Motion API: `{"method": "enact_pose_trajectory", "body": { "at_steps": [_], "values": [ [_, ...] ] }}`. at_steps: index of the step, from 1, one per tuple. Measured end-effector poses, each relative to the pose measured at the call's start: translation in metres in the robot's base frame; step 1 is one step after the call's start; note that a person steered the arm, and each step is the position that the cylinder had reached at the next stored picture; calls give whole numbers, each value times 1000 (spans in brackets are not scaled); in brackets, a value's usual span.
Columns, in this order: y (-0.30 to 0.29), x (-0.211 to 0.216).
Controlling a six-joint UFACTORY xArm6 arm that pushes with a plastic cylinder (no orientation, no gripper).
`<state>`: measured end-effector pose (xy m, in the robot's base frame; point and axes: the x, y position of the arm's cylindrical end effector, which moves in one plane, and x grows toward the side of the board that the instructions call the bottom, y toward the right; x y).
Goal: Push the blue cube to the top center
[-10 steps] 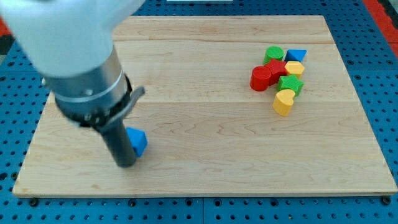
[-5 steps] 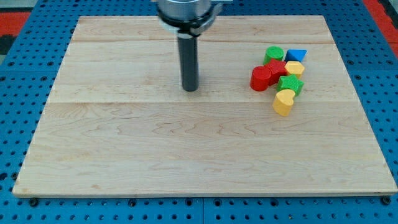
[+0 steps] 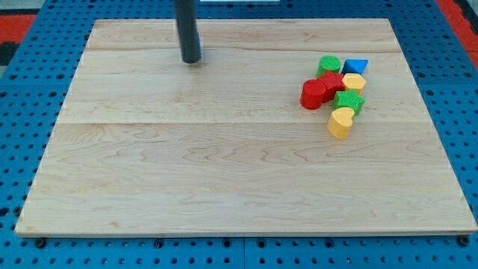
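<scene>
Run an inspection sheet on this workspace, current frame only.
Surface: pale wooden board, flat, lying on the base.
Job's things: blue cube not clearly seen; it may be hidden behind the rod.
Clutter: tight cluster at the view's right: green cylinder, blue wedge-like block, red block, small yellow block, green star-like block, yellow heart block.
Claw: none fitted; dark rod, my tip near the view's top, left of centre, well clear of the cluster.
Cables: nothing seen.
Surroundings: blue perforated base.
</scene>
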<state>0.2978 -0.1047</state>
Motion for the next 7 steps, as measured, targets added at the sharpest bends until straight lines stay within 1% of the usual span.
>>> {"method": "enact_pose_trajectory", "body": {
  "at_steps": [1,2,3,6,7],
  "values": [
    [-15,-10],
    [-15,-25],
    [-37,-26],
    [74,-47],
    [106,-32]
  ]
}}
